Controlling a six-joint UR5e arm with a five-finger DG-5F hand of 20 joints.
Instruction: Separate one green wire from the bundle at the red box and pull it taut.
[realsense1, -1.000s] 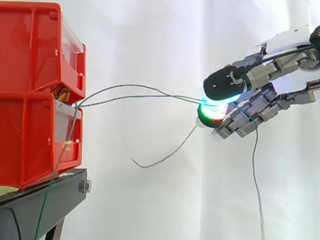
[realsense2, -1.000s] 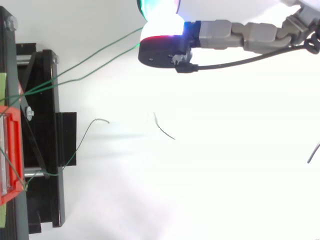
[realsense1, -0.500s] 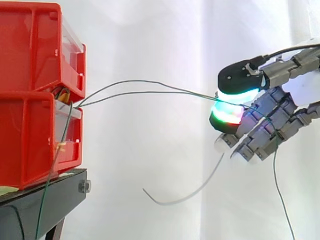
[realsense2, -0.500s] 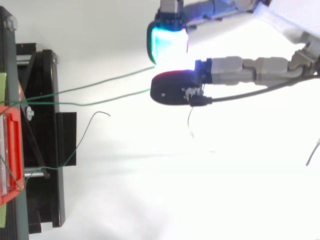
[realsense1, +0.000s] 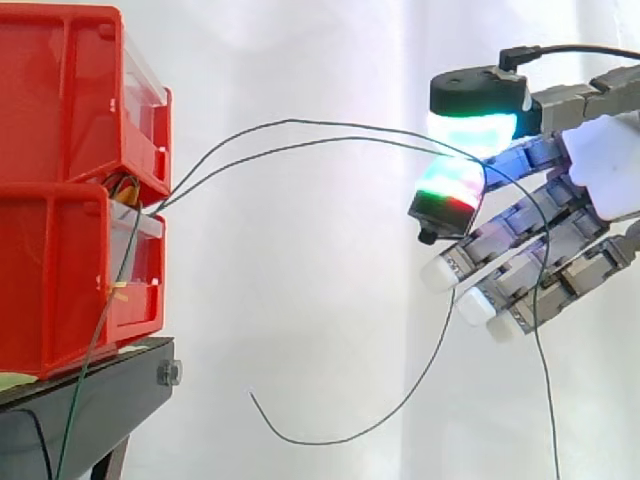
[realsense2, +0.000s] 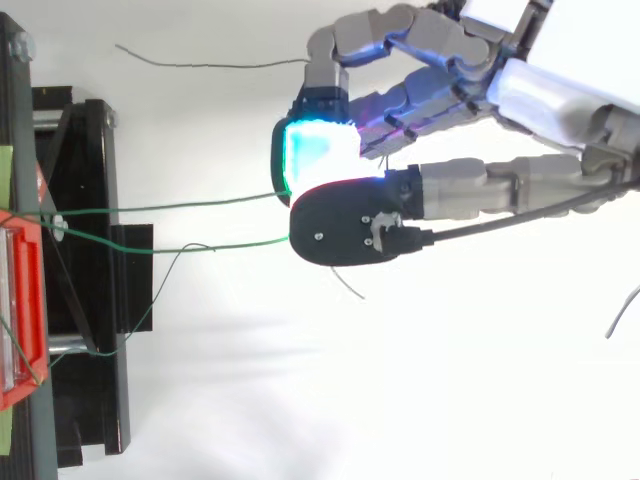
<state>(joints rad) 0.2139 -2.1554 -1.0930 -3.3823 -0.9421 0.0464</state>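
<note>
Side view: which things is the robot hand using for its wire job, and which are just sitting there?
For the job:
- the green wires, two of them arching upward
- the hand, pinching them between its glowing pads
- the red boxes that the wires come out of

Just there:
- the black stand under the boxes
- the white curtain behind

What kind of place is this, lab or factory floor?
Likely a lab test rig: white curtain backdrop, red bins on a black stand, a robot hand pinching green wires.
</note>
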